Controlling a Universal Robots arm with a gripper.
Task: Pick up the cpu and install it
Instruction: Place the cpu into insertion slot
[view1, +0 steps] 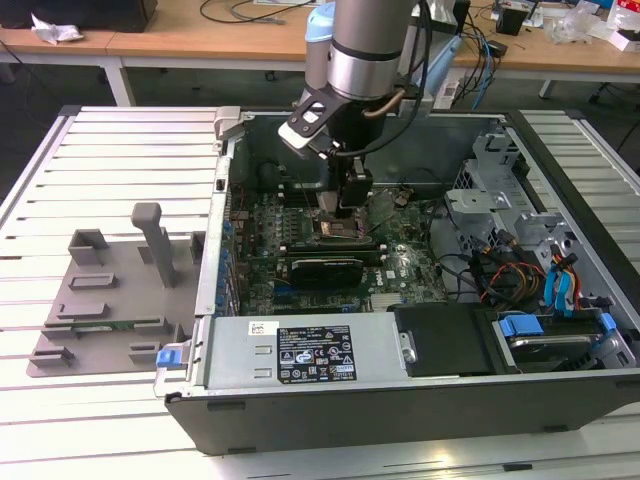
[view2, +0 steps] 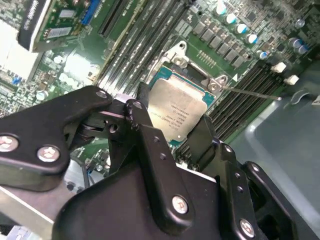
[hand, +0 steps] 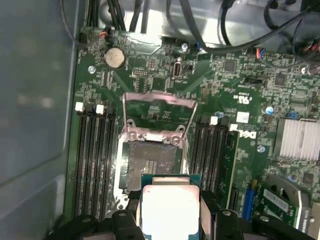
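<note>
arm: hangs from the top middle of the exterior view into the open computer case (view1: 400, 395)
gripper (view1: 350, 205): closed onto the cpu (hand: 170, 210) (view2: 175, 112) — black fingers (view2: 146, 127) clamp two opposite edges, seen in both wrist views
cpu: silver lid facing the cameras, green edge showing, roughly level, over the motherboard (hand: 240, 85) at the socket
socket (hand: 150, 165): open; the dark contact field is partly exposed and partly covered by the cpu in the first wrist view. Can't tell whether the chip touches it.
load frame (hand: 159, 102): raised, standing off the socket at its hinge side
memory slots (hand: 92, 155): dark rows on both sides of the socket
coin cell (hand: 114, 57): on the board beyond the load frame
expansion card (view1: 325, 268): just below the gripper in the exterior view
heatsink (hand: 300, 140): pale finned block, well apart from the socket
grey fixture (view1: 110, 300): on the slatted table (view1: 130, 140) at the exterior view's left — just beside the case, well apart from the gripper
</note>
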